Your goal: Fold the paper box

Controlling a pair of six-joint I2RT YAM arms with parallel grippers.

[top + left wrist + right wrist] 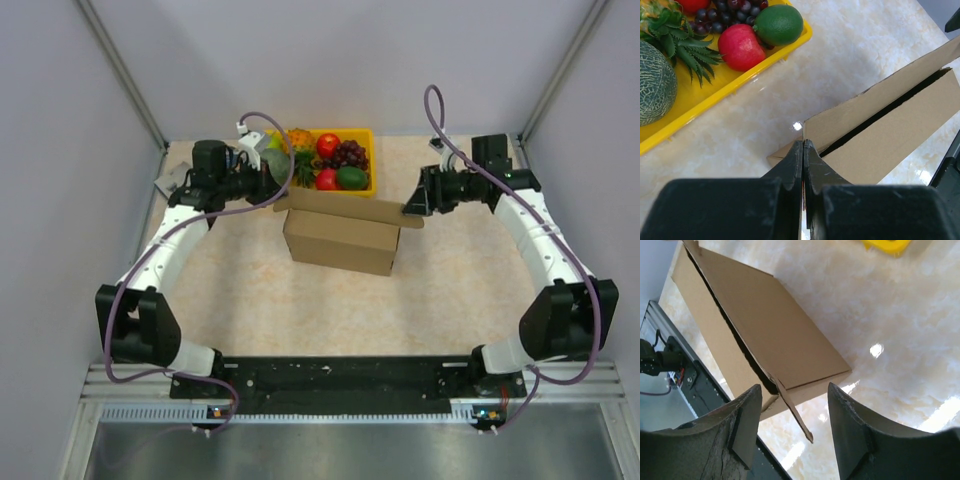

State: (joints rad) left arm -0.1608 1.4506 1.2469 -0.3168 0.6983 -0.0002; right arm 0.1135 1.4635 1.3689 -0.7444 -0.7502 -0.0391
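The brown cardboard paper box [340,243] stands in the middle of the table, its lid flap [350,207] raised along the back edge. My left gripper [272,196] is shut on the left end of that lid flap; in the left wrist view the jaws [803,146] pinch the flap's edge [860,112]. My right gripper [410,208] is open at the lid's right end. In the right wrist view a thin corner tab of the box [795,415] pokes between my spread fingers [747,412] without touching them; the box body [765,325] lies beyond.
A yellow tray [368,135] with fruit stands just behind the box, and shows in the left wrist view [715,95]. A small grey flat packet [170,181] lies at the far left by the wall. Walls close in on both sides.
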